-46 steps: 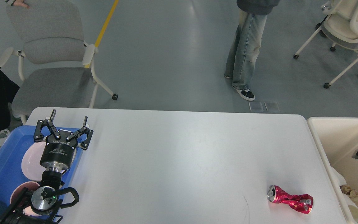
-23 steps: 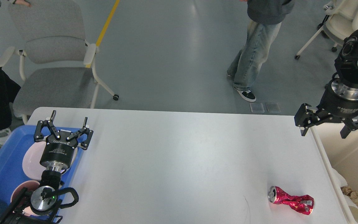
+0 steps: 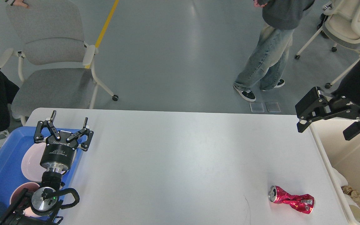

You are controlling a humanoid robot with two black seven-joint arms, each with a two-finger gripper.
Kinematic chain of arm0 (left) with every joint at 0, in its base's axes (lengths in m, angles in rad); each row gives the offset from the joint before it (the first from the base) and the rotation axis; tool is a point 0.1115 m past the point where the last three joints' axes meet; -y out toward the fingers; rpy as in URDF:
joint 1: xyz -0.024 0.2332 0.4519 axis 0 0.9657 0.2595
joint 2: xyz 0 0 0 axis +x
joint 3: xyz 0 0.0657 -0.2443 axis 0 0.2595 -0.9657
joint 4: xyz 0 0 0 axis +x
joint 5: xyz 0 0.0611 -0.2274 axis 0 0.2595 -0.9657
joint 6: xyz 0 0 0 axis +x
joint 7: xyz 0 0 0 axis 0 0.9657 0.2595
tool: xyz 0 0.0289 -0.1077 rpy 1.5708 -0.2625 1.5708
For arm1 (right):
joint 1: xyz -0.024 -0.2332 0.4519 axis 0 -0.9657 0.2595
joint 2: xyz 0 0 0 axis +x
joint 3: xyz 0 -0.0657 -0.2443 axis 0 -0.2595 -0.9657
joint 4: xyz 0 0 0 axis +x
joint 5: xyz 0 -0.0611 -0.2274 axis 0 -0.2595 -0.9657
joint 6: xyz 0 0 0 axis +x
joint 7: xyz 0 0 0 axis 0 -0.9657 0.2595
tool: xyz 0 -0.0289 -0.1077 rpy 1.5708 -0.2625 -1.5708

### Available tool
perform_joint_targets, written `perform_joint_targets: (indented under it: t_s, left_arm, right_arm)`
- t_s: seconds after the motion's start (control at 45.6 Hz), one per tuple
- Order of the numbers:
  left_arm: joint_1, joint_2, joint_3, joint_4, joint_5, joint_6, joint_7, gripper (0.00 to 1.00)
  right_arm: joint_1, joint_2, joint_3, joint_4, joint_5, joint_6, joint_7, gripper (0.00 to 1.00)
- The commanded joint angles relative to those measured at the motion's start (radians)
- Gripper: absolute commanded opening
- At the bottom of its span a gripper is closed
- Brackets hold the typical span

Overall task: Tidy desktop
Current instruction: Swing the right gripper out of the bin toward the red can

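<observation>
White surface [image 3: 180, 162] is filling your view, carrying one crushed can [image 3: 291, 200] near its right front. Your two hands are gaping empty: left hand [image 3: 69, 120] over one tray [image 3: 2, 168], right hand [image 3: 325, 125] above one bin [image 3: 352, 156].

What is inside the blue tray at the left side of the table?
The blue tray holds a pale pink plate and a pink bowl; the left gripper and its arm cover part of both.

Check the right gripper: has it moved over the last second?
Yes. The right gripper, open, rose from low over the cream bin to above the bin's far-left corner beside the desktop.
</observation>
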Motion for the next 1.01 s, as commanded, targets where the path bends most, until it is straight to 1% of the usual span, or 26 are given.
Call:
perform_joint_targets:
  t_s: [0.0, 0.11, 0.241, 0.329, 0.482, 0.548, 0.701, 0.789, 0.811, 0.898, 0.986]
  left_arm:
    - [0.000, 0.000, 0.000, 0.000, -0.001, 0.000, 0.000, 0.96]
    - [0.000, 0.000, 0.000, 0.000, 0.001, 0.000, 0.000, 0.96]
    - [0.000, 0.000, 0.000, 0.000, 0.001, 0.000, 0.000, 0.96]
    - [0.000, 0.000, 0.000, 0.000, -0.001, 0.000, 0.000, 0.96]
    - [0.000, 0.000, 0.000, 0.000, 0.001, 0.000, 0.000, 0.96]
    - [0.000, 0.000, 0.000, 0.000, -0.001, 0.000, 0.000, 0.96]
    - [0.000, 0.000, 0.000, 0.000, 0.001, 0.000, 0.000, 0.96]
    - [0.000, 0.000, 0.000, 0.000, 0.001, 0.000, 0.000, 0.96]
    - [0.000, 0.000, 0.000, 0.000, 0.001, 0.000, 0.000, 0.96]
    - [0.000, 0.000, 0.000, 0.000, 0.001, 0.000, 0.000, 0.96]
    - [0.000, 0.000, 0.000, 0.000, 0.001, 0.000, 0.000, 0.96]
  right_arm:
    - [0.017, 0.017, -0.048, 0.009, -0.034, 0.000, 0.074, 1.00]
    - [-0.006, 0.005, -0.047, 0.001, -0.037, 0.000, 0.068, 1.00]
    - [-0.163, -0.035, -0.037, -0.008, -0.024, 0.000, 0.067, 1.00]
    - [-0.290, -0.078, -0.014, -0.011, -0.013, -0.067, 0.067, 1.00]
    - [-0.557, -0.159, 0.049, -0.086, 0.084, -0.294, 0.060, 1.00]
    - [-0.641, -0.162, 0.061, -0.101, 0.191, -0.401, 0.057, 0.91]
    - [-0.776, -0.164, 0.079, -0.126, 0.427, -0.661, 0.044, 0.87]
    - [-0.865, -0.164, 0.137, -0.131, 0.570, -0.799, 0.044, 0.86]
    - [-0.894, -0.164, 0.166, -0.137, 0.617, -0.849, 0.044, 0.86]
    - [-0.956, -0.158, 0.243, -0.140, 0.651, -0.946, 0.045, 0.92]
    - [-0.996, -0.155, 0.285, -0.135, 0.667, -0.983, 0.044, 0.90]
